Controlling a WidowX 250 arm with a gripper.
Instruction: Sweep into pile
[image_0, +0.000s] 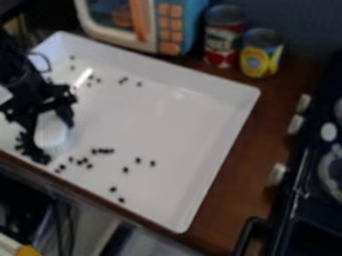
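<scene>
So the tool (51, 119) is at the left side of the tray, its two fingers closed around a white brush (51, 134), bristles facing down. The black clump (39, 156) is just beside the brush, on its left and lower side in the camera view, and I'd guess that's the pile in the making. What matters next imo is that the loose black bits (103, 151) lie on the other side: a short row plus some scattered ones to the right and lower right, and a few more up by the tray's back wall. That short row runs roughly left to right. Only one arm here, so it'd probably have to get the bristles beyond those strays, then drag back left. Easy to plough through the clump and spread it again, tbh. All of it's in a big white tray (148, 127) on a brown wooden counter (255, 142). Behind the tray there's a toy microwave (163, 25) with orange buttons, then a red-and-white can (223, 40) and a yellow-and-blue can (260, 55), with a black stove (304, 200) off to the right.
</scene>
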